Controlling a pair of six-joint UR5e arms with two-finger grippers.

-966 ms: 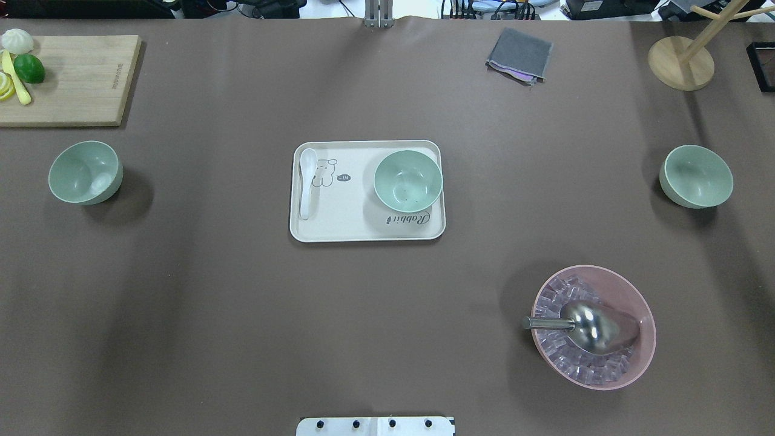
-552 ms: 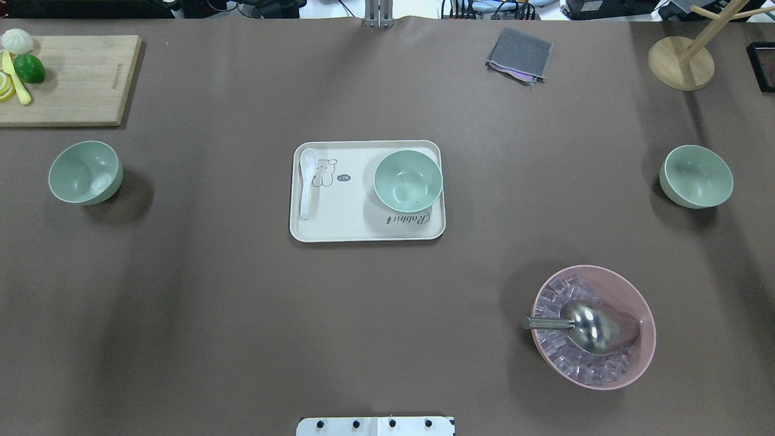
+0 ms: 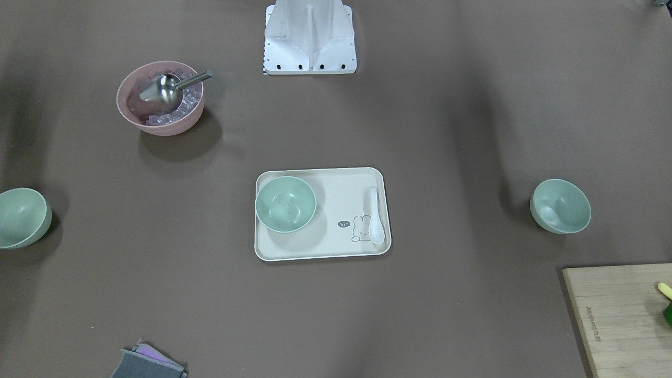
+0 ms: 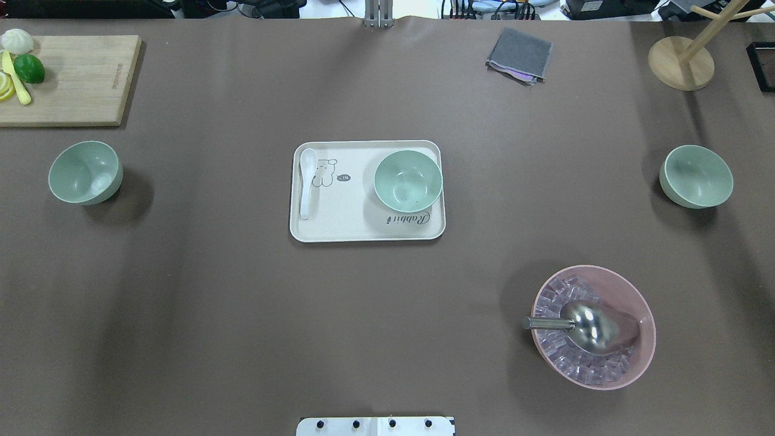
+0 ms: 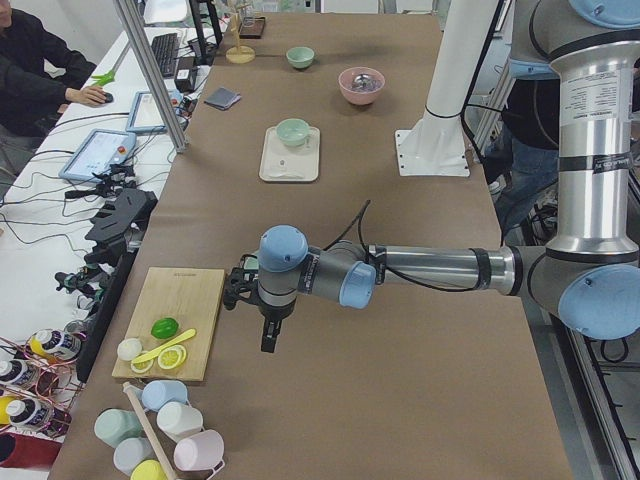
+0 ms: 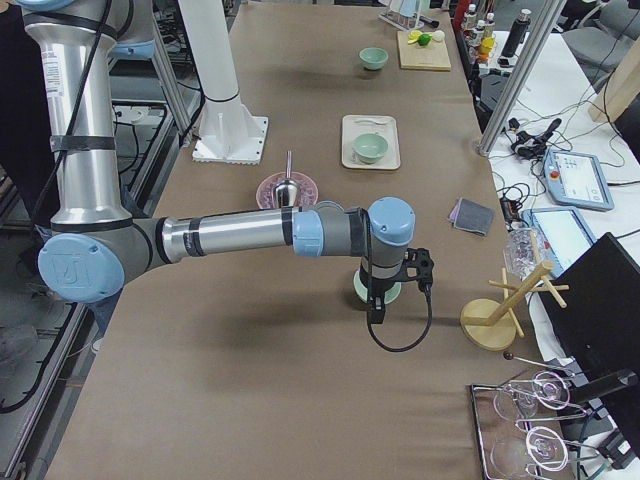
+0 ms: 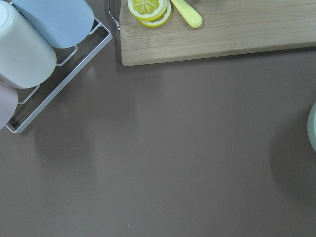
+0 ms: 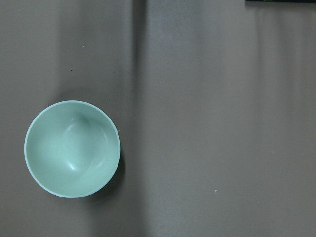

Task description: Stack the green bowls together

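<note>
Sitting apart, none stacked: three green bowls, all upright and empty. Overhead view as clock face, tray (image 4: 351, 231) at centre of table (image 4: 242, 315). Middle green bowl (image 4: 407, 180) stands on the tray's 3 o'clock half; white spoon (image 4: 307, 181) lies along its 9 o'clock edge. Left green bowl (image 4: 85, 172) on the table at 9 o'clock, well apart from the tray. Right green bowl (image 4: 696, 176) at 3 o'clock, equally far out. Pink bowl (image 4: 643, 357) with ice and metal scoop (image 4: 590, 327) at 4 o'clock. Cutting board (image 4: 85, 85) with lime and lemon slices at 10 o'clock, grey cloth (image 4: 519, 54) at 1 o'clock, wooden stand (image 4: 681, 63) at 2 o'clock. Neither arm shows overhead or from the front. Side views only: left fingers (image 5: 269, 338) point down above the table, just beside the cutting board; right fingers (image 6: 374, 308) point down over the table beside the right green bowl, not touching it. Cannot tell how wide either pair stands. Right wrist camera has the right green bowl at 8 o'clock of its frame; left wrist camera catches only a bowl's rim at 3 o'clock.
</note>
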